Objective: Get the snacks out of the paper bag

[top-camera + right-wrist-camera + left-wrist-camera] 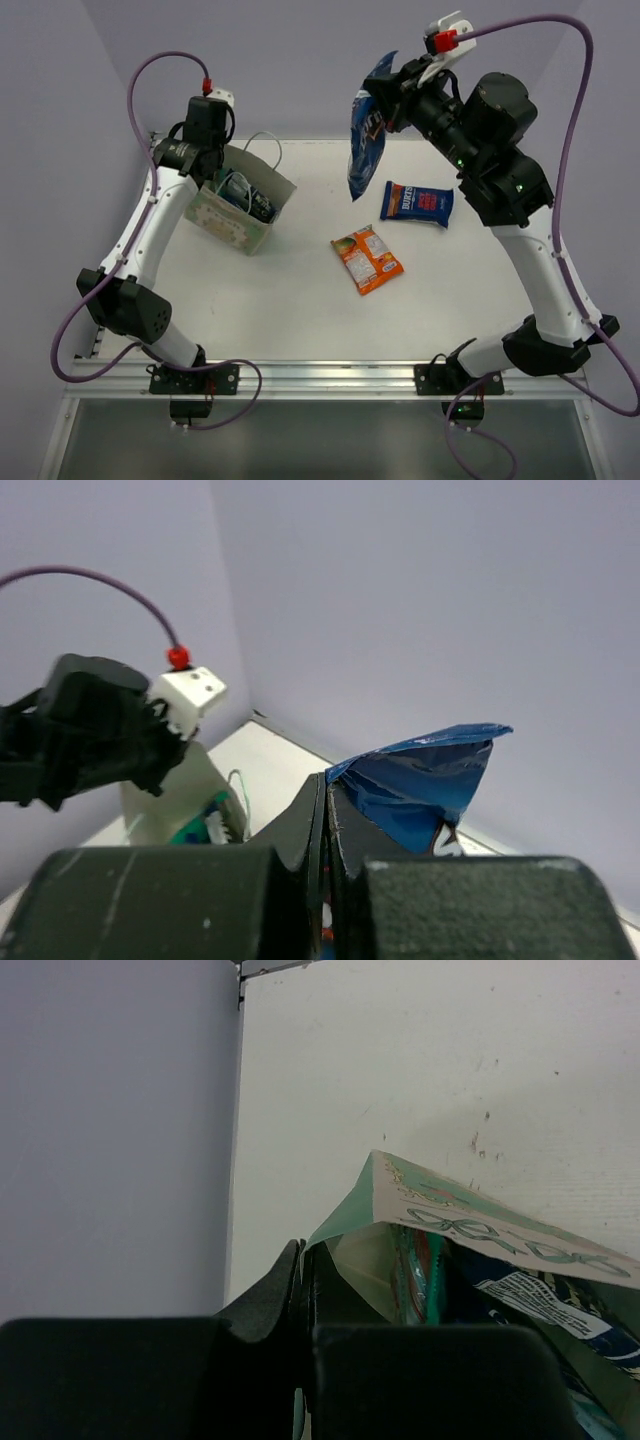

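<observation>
The pale green and cream paper bag (240,205) stands at the table's back left, its mouth open with blue and teal packets (247,197) inside. My left gripper (213,172) is shut on the bag's rim; in the left wrist view (300,1260) the green paper edge sits between the closed fingers, and the teal packet (420,1270) shows inside the paper bag (470,1222). My right gripper (392,92) is shut on a dark blue-and-white packet (366,135), held high above the table; that packet shows in the right wrist view (425,780) beside the gripper (327,790). An orange packet (367,259) and a blue packet with a red patch (417,202) lie on the table.
The bag's white string handle (270,145) loops behind it. Lilac walls (300,60) close in the back and sides. A metal rail (320,375) runs along the table's near edge.
</observation>
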Motion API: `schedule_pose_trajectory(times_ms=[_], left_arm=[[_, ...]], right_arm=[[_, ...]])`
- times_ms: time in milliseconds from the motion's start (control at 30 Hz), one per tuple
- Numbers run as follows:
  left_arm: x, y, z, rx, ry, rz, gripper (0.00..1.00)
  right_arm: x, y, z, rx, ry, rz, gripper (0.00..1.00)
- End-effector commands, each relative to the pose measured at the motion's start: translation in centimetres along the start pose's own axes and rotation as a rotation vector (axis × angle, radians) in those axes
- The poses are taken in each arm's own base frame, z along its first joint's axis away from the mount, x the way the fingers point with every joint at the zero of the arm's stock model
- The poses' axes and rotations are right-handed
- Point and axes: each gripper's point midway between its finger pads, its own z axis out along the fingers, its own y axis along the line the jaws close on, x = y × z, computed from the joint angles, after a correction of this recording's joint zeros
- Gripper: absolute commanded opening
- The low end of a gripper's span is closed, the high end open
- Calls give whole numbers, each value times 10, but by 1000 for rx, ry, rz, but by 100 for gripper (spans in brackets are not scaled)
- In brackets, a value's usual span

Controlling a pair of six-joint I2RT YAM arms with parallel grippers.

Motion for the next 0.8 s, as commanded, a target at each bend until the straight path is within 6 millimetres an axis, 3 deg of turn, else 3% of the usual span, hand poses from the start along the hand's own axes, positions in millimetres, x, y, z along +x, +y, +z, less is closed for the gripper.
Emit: schedule_pose_trajectory(times_ms=[0,33,67,100,167,200,267,300,333,400,433,467,533,567,600,633,667,700,733,767], left_arm=[[-29,15,-13,-35,-91,-73,0],[-30,16,-13,-36,-95,-75,0],[-32,17,-14,-37,-102,-77,0],[-32,18,-14,-38,-102,-69,0],[-33,19,-16,-42,-103,-70,0],[-32,20,-16,-43,-102,-72,0],[-30,23,-17,-48,-99,-74,0],[-30,24,-19,-47,-106,-70,0],[-30,23,-19,-43,-110,-61,0],[-32,21,-20,-22,-128,-47,0],[-33,19,-19,-16,-135,-44,0],[-34,18,-19,-5,-141,-39,0],[-35,15,-18,10,-147,-19,0],[-37,11,-18,32,-155,-5,0],[-37,8,-18,49,-159,1,0],[-38,4,-17,65,-163,5,0],[-39,1,-18,83,-168,7,0],[-38,-1,-15,87,-164,11,0],[-36,-3,-13,91,-157,20,0],[-35,-4,-12,93,-153,26,0]], right_arm=[[24,-25,24,57,34,20,0],[31,-30,34,53,41,24,0],[57,-33,52,52,83,31,0],[68,-35,63,50,96,36,0],[81,-33,86,19,95,68,0],[115,-35,109,12,148,87,0],[131,-28,130,-44,150,140,0],[159,-27,146,-64,183,159,0],[160,-25,156,-87,149,174,0],[192,-18,164,-144,177,236,0],[193,-22,170,-156,138,273,0],[221,-24,168,-156,180,309,0],[236,-43,165,-136,166,371,0],[270,-54,157,-101,224,403,0],[285,-66,152,-64,249,414,0],[297,-87,144,-17,269,421,0],[328,-99,131,28,330,440,0],[339,-112,122,71,353,449,0],[353,-139,108,149,385,453,0],[366,-151,95,197,421,456,7]])
